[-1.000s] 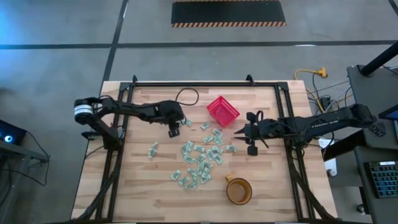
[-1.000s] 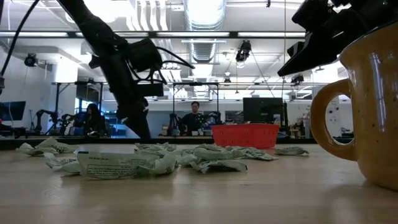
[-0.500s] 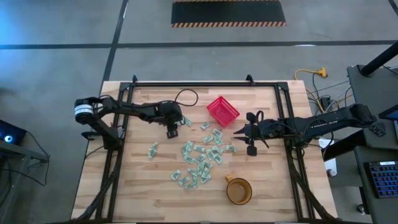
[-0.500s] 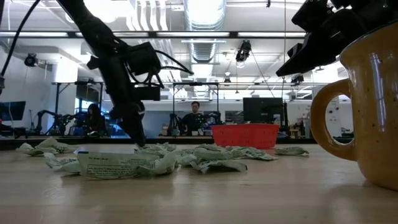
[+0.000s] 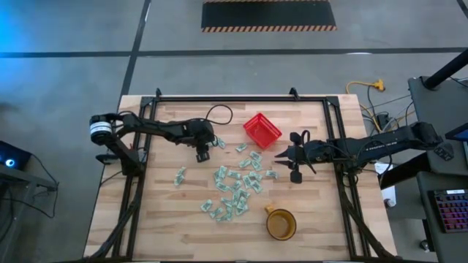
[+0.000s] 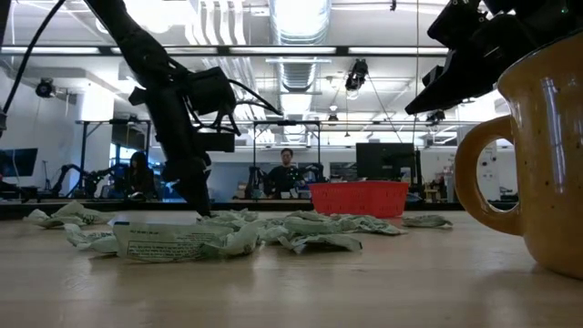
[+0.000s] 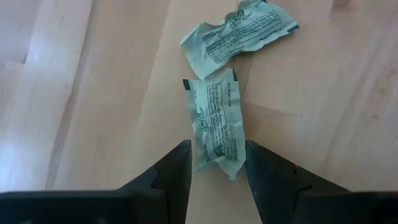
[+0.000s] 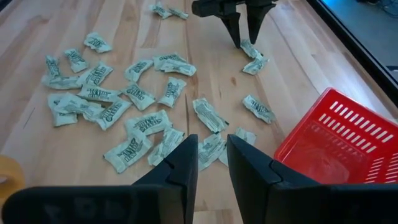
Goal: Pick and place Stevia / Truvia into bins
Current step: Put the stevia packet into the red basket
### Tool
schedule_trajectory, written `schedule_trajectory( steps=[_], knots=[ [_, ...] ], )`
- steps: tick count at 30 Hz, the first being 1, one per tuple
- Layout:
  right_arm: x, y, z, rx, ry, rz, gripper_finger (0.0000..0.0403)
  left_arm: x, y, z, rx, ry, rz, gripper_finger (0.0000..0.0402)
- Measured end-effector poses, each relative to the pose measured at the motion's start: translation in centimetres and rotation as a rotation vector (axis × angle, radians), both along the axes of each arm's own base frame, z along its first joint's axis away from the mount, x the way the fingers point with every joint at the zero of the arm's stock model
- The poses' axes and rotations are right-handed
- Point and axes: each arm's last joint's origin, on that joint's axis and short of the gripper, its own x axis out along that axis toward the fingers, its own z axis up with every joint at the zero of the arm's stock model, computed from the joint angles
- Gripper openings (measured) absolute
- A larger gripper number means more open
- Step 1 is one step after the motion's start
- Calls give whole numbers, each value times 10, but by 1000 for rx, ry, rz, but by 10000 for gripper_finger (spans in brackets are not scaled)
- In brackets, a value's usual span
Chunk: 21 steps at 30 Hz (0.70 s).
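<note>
Left hand open, fingers straddling one Stevia sachet flat on the desk. Risk: fingers skid over the thin paper and close empty (second sachet touches it, may drag along). Red basket nearby. Right hand waits, slightly open.

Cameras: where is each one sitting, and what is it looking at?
High view: above the table, looking straight down; both arms show.
Low view: at tabletop height, looking across past the amber cup.
Left wrist view: looks past the left end effector at a sachet.
Right wrist view: looks past the right end effector at the sachets.
Shared: the red basket appears in the high, low and right wrist views.
</note>
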Motion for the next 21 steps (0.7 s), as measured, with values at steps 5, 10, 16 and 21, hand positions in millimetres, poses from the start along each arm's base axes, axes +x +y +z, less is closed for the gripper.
schedule_trajectory(
  steps=[5,10,16,21],
  knots=[
    [0,0,-1,10,3,-6,68,0,-1,2,-12,-10,-6,73],
    [-1,0,-3,16,8,-10,71,-1,-2,11,-17,-51,10,9],
    [-3,0,-8,29,22,-21,77,-5,-6,37,12,-156,53,19],
    [-5,-1,-13,25,37,-25,73,2,-13,62,85,-343,-24,19]
  ],
)
